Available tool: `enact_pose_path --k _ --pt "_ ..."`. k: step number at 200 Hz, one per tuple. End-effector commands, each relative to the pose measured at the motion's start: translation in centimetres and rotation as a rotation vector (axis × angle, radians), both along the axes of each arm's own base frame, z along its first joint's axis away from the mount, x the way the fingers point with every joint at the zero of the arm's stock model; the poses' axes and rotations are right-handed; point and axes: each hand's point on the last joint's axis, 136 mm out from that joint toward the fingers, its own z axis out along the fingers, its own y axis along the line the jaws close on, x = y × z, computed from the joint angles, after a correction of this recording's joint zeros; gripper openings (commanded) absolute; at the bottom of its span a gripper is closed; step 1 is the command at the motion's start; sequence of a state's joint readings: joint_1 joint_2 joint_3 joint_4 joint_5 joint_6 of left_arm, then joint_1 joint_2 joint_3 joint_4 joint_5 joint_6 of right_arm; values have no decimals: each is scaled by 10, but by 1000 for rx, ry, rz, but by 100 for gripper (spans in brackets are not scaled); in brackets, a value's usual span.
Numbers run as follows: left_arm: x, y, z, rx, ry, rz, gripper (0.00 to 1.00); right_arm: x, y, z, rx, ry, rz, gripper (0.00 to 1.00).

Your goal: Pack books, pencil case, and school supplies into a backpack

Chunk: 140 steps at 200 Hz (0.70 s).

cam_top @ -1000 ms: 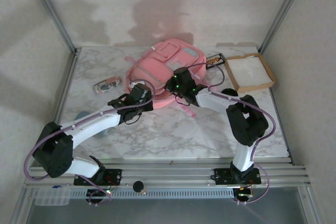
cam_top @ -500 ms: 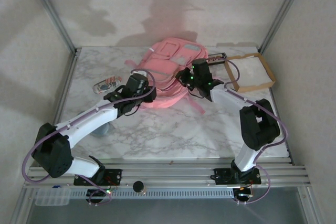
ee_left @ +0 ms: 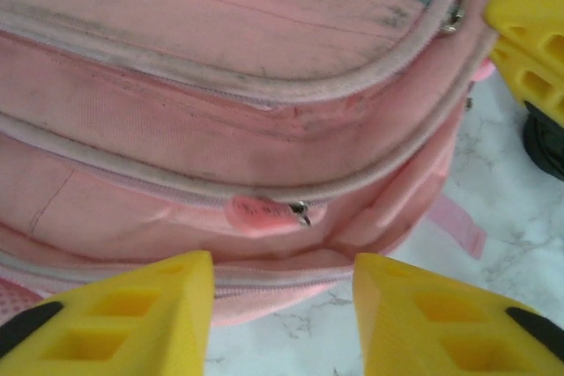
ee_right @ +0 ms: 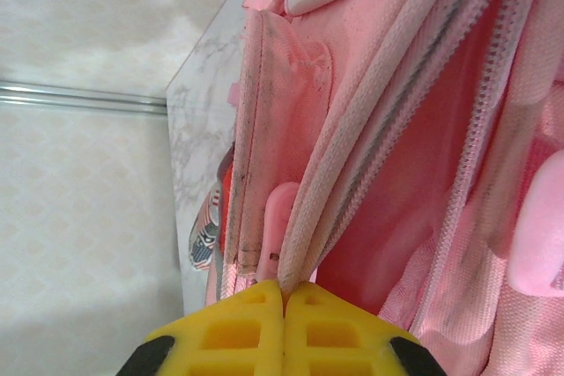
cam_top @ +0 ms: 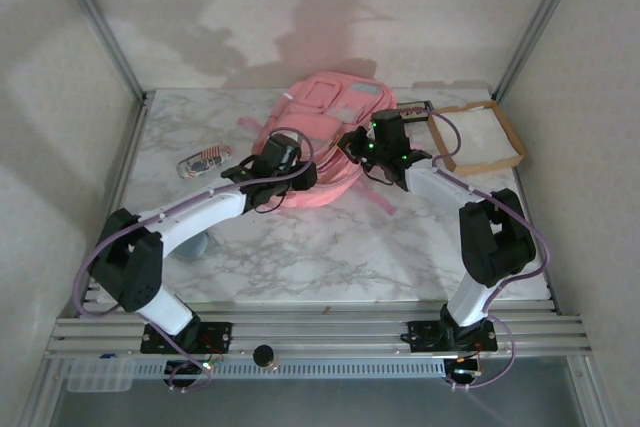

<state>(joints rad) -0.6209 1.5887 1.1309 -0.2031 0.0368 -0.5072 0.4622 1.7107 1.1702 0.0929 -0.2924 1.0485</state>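
While the pink backpack [cam_top: 325, 117] lies flat near the far middle of the marble counter [cam_top: 330, 247], both arms reach over it from the near side. In the top view the left fingers [cam_top: 283, 152] sit at the bag's near left edge and the right fingers [cam_top: 352, 142] at its near right edge, close to each other.

From the left wrist, the left fingers [ee_left: 189, 297] are spread apart with nothing between them, hovering just over the backpack's [ee_left: 220, 129] lower rim. A pink zip pull [ee_left: 256, 213] rests on the seam straight ahead of the gap. A pink strap [ee_left: 458, 226] trails off the bag onto the counter [ee_left: 502, 279] to the right.

From the right wrist, the right fingers [ee_right: 284, 305] are pressed together, pinching a corded fabric edge of the backpack [ee_right: 379, 147] beside a line of zip teeth. The edge runs taut up from the tips.

A brown tray [cam_top: 512, 137] with a white inside sits at the far right of the counter. A dark book [cam_top: 412, 109] lies between its far left corner and the bag. A small patterned pouch [cam_top: 203, 160] lies apart on the left.
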Motion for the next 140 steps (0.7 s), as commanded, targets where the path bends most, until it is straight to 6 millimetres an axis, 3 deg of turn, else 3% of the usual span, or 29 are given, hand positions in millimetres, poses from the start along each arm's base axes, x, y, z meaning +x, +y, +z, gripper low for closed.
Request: enact_pose_path --k 1,15,27,74,140 --pt "15 0 8 -52 -21 82 43 13 -5 54 73 -144 -28 0" --pt "17 -11 16 -121 -19 77 48 12 -6 53 72 -145 -31 0" --pt "21 -11 18 -149 -11 113 43 12 -7 53 73 -145 -34 0" --pt "23 -9 -5 -126 36 146 32 12 -9 49 71 -140 -42 0" --pt "22 -6 -19 -129 63 179 18 12 -14 52 71 -147 -60 0"
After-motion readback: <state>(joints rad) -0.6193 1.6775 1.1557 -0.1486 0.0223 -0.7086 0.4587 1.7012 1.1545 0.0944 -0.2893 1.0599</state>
